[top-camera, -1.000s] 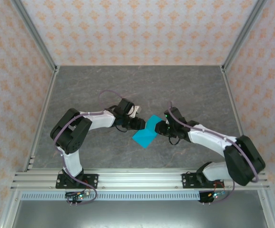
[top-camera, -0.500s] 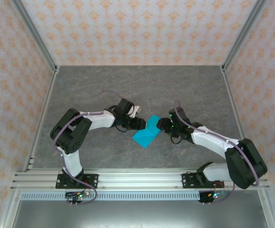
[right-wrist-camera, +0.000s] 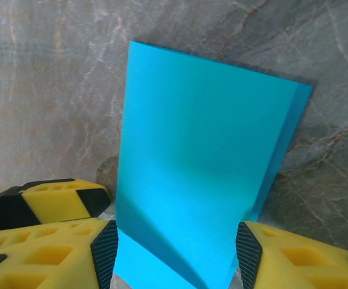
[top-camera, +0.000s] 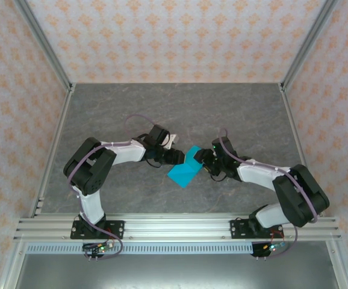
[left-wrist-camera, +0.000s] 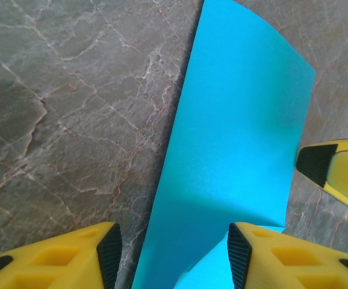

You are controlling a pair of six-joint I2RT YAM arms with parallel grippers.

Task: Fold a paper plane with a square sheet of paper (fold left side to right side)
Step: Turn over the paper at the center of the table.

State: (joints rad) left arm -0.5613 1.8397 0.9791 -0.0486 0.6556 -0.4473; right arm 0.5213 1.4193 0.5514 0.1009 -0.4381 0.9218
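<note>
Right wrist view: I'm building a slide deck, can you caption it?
Right gripper open astride the folded cyan paper sheet on the grey marbled table.

Folded cyan-blue paper sheet (top-camera: 183,170): on grey marbled table (top-camera: 162,108); left gripper (top-camera: 176,158) just left, right gripper (top-camera: 203,161) just right.
</note>
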